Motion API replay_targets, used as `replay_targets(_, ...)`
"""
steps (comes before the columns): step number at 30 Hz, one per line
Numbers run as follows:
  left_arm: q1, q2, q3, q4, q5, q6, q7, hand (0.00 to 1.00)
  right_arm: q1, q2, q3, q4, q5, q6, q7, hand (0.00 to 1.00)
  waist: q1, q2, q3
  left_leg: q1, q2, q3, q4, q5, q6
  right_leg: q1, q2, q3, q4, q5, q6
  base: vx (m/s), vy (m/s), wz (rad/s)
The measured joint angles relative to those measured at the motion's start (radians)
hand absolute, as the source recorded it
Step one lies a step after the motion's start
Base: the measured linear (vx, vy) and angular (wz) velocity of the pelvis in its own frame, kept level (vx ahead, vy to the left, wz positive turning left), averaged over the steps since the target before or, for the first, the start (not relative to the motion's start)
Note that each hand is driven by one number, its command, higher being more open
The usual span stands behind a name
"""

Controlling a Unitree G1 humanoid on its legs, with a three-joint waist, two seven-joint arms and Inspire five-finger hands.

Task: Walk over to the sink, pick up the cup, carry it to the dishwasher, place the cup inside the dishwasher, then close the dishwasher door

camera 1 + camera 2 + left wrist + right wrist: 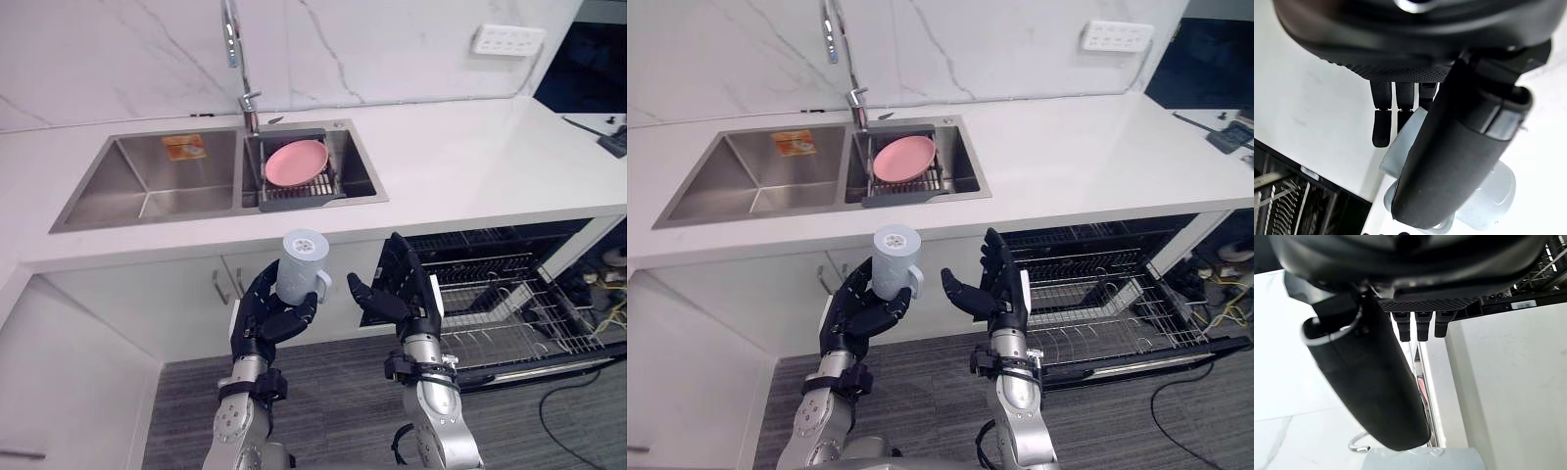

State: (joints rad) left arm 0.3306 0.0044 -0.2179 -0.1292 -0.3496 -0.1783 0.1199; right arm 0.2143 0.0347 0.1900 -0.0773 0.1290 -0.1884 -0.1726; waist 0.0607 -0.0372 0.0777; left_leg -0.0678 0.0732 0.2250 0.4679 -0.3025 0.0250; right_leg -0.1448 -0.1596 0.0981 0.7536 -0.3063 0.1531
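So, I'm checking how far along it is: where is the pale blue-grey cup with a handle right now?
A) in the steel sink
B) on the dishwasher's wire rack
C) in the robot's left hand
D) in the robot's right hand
C: the left hand has its fingers and thumb curled round the pale blue-grey cup, while the right hand is open beside it and holds nothing.

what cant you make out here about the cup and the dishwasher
1. The cup, lower half: eye views, the left hand is curled round it.
2. The cup's top end, lid or base: too small in the eye views.
3. The dishwasher, back part: eye views, hidden under the counter.
4. The faucet, top: eye views, cut off by the upper edge.
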Motion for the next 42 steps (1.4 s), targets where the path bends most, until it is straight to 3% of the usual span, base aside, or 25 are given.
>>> replay_targets(3, -0.001, 0.001, 0.0, -0.029, 0.0, -0.001, 0.003, 0.3, -0.014, 0.006, 0.018, 0.0, -0.007, 0.0, 0.005, 0.9, -0.007, -0.001, -0.002, 0.045, 0.035, 0.052, -0.017, -0.034, -0.014, -0.094, -0.013, -0.137, 0.019, -0.038, -0.061, 0.12, -0.047, -0.56)
replay_targets(5, -0.001, 0.003, -0.003, -0.036, 0.0, -0.005, 0.003, 0.3, -0.011, 0.006, 0.022, 0.001, -0.014, 0.0, 0.012, 0.9, -0.014, -0.009, -0.009, 0.05, 0.056, 0.065, -0.009, -0.047, -0.044, -0.099, 0.014, -0.203, -0.122, -0.001, -0.101, 0.13, -0.148, -0.26)
replay_targets(6, -0.006, -0.007, -0.008, -0.013, 0.001, -0.004, 0.004, 0.3, -0.009, -0.009, 0.022, 0.014, -0.014, -0.004, 0.007, 0.9, -0.023, 0.003, -0.021, 0.046, 0.074, 0.031, 0.006, -0.061, -0.062, -0.081, 0.04, -0.222, -0.173, 0.009, -0.118, 0.16, -0.149, -0.09)
replay_targets(10, 0.002, -0.042, -0.018, -0.012, 0.017, -0.001, -0.001, 0.3, 0.034, -0.035, -0.005, 0.021, -0.011, 0.002, 0.006, 0.9, -0.021, 0.037, -0.03, 0.055, 0.131, 0.0, 0.007, -0.053, -0.081, -0.042, 0.113, -0.228, -0.244, 0.016, -0.145, 0.19, -0.127, -0.18)
replay_targets(13, 0.002, -0.048, -0.015, -0.012, 0.016, -0.001, -0.005, 0.3, 0.045, -0.036, -0.009, 0.017, 0.004, 0.002, -0.004, 0.9, -0.028, 0.05, -0.022, 0.028, 0.159, -0.032, 0.157, -0.017, -0.082, 0.035, 0.135, -0.227, -0.3, 0.018, -0.15, 0.18, -0.06, -0.08)
replay_targets(14, 0.0, -0.049, -0.005, -0.012, 0.016, -0.001, -0.008, 0.3, 0.053, -0.036, -0.007, 0.0, 0.006, 0.002, -0.006, 0.9, -0.026, 0.045, -0.019, -0.015, 0.161, -0.047, 0.262, 0.02, -0.073, 0.075, 0.126, -0.219, -0.332, 0.022, -0.153, 0.18, 0.017, -0.11)
replay_targets(15, 0.0, -0.049, -0.004, -0.014, 0.016, -0.002, -0.009, 0.3, 0.059, -0.036, -0.008, -0.015, 0.006, 0.001, -0.007, 0.9, -0.019, 0.041, -0.017, -0.029, 0.157, -0.058, 0.286, 0.011, -0.07, 0.088, 0.121, -0.212, -0.347, 0.025, -0.151, 0.16, 0.073, -0.19)
replay_targets(16, -0.001, -0.048, -0.007, -0.022, 0.016, -0.003, -0.013, 0.3, 0.063, -0.035, -0.012, -0.045, 0.006, 0.0, -0.011, 0.9, -0.007, 0.047, -0.022, -0.062, 0.143, -0.082, 0.277, -0.031, -0.072, 0.102, 0.112, -0.202, -0.365, 0.029, -0.146, 0.14, 0.122, -0.2)
replay_targets(18, -0.009, -0.049, -0.006, -0.028, 0.016, -0.003, -0.016, 0.3, 0.057, -0.035, -0.013, -0.061, 0.006, -0.013, -0.011, 0.9, 0.001, 0.052, -0.025, -0.108, 0.113, -0.124, 0.174, -0.051, -0.062, 0.112, 0.103, -0.193, -0.373, 0.032, -0.141, 0.13, 0.156, -0.17)
replay_targets(19, -0.011, -0.049, -0.006, -0.029, 0.016, -0.003, -0.016, 0.3, 0.053, -0.036, -0.013, -0.061, 0.006, -0.013, -0.01, 0.9, 0.006, 0.068, -0.035, -0.111, 0.095, -0.161, 0.034, 0.021, -0.066, 0.11, 0.109, -0.184, -0.373, 0.033, -0.134, 0.13, 0.224, -0.32)
replay_targets(20, -0.01, -0.04, -0.001, -0.021, 0.016, -0.004, -0.013, 0.3, 0.046, -0.027, -0.013, -0.041, 0.006, -0.008, -0.009, 0.9, 0.01, 0.051, -0.042, -0.087, 0.081, -0.165, 0.001, 0.031, -0.1, 0.118, 0.104, -0.153, -0.39, 0.036, -0.116, 0.13, 0.206, -0.28)
replay_targets(23, -0.006, -0.025, 0.003, -0.016, 0.015, -0.004, -0.01, 0.3, 0.045, 0.003, -0.011, -0.038, 0.005, -0.007, -0.001, 0.9, 0.007, 0.024, -0.048, -0.059, 0.05, -0.136, -0.024, 0.039, -0.088, 0.154, 0.078, -0.11, -0.465, 0.058, -0.089, 0.11, 0.17, -0.15)
replay_targets(27, -0.002, -0.02, -0.002, -0.016, 0.016, -0.004, -0.01, 0.3, 0.042, 0.004, -0.013, -0.039, 0.006, -0.008, 0.013, 0.9, 0.007, 0.022, -0.05, -0.026, 0.044, -0.119, -0.061, 0.039, -0.084, 0.179, 0.074, -0.088, -0.515, 0.069, -0.077, 0.04, 0.055, -0.16)
replay_targets(35, -0.014, -0.015, -0.039, 0.028, 0.019, -0.003, -0.009, 0.3, 0.047, 0.0, -0.031, -0.039, 0.008, -0.008, 0.023, 0.9, -0.013, 0.023, -0.081, 0.038, 0.052, -0.074, -0.189, 0.085, -0.087, 0.18, 0.098, -0.027, -0.579, 0.118, -0.095, 0.03, -0.017, -0.25)
replay_targets(42, -0.118, 0.006, -0.022, 0.057, 0.035, -0.004, 0.028, 0.3, 0.071, -0.007, -0.022, -0.04, 0.044, -0.008, 0.058, 0.9, -0.027, 0.023, -0.095, 0.093, 0.046, -0.038, -0.268, 0.117, -0.087, 0.184, 0.101, 0.021, -0.604, 0.145, -0.095, 0.0, 0.008, -0.2)
